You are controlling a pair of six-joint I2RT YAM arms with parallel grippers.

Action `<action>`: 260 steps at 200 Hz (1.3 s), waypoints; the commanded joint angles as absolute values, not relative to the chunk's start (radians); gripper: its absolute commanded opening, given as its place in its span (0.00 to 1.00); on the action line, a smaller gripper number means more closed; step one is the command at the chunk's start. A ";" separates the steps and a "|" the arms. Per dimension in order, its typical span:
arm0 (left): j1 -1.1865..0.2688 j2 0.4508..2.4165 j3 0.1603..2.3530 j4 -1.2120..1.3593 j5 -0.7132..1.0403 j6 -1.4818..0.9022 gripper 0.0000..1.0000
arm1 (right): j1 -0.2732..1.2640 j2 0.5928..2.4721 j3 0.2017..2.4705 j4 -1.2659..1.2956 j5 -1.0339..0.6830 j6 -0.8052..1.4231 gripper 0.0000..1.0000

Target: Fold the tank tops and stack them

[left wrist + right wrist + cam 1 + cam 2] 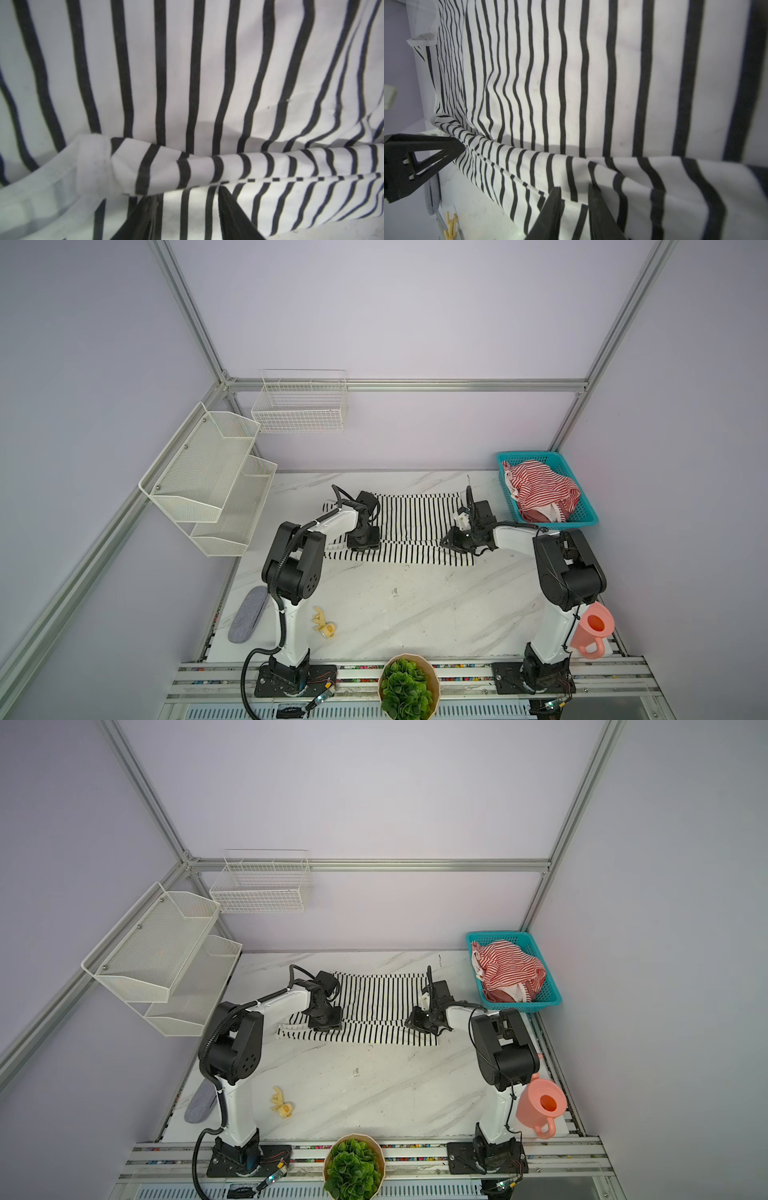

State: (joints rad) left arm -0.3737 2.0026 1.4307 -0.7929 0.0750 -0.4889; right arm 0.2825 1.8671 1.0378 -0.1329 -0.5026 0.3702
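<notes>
The black-and-white tank top (pixel 415 522) (pixel 378 1002) lies spread across the back of the table, with its near part doubled into a raised fold. My left gripper (pixel 363 545) (pixel 187 193) stands at the left end of that fold, part open at the striped cloth, its fingers well apart. At the right end, my right gripper (pixel 446 541) (pixel 575 187) is shut on the same fold, jaws narrow. The fold runs as a ridge between both grippers in the right wrist view. The red-and-white tank top (pixel 540 489) (pixel 509 969) sits crumpled in a teal basket (pixel 528 455).
A yellow toy (pixel 324 624) and a grey felt oval (pixel 248 614) lie at the front left. A pink watering can (pixel 592 635) stands front right, and a potted plant (pixel 407 689) front centre. White mesh shelves (pixel 208 477) and a wire basket (pixel 299 406) hang on the walls.
</notes>
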 commanded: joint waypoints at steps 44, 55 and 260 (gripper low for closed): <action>-0.373 1.869 1.194 -0.762 0.111 -0.602 0.49 | 0.290 1.823 0.856 -0.218 -0.425 0.388 0.29; -0.374 1.846 1.183 -0.760 0.103 -0.611 0.49 | 0.290 1.821 0.853 -0.219 -0.426 0.388 0.29; -0.218 2.375 2.394 -0.957 0.069 -0.301 0.62 | 0.120 2.125 1.641 -0.394 -0.392 0.337 0.39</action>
State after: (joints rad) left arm -0.2359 2.3730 2.2799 -0.9550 0.0555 -0.3523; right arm 0.1448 2.0747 1.5684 -0.3401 -0.3939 0.3611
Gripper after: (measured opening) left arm 0.618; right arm 0.388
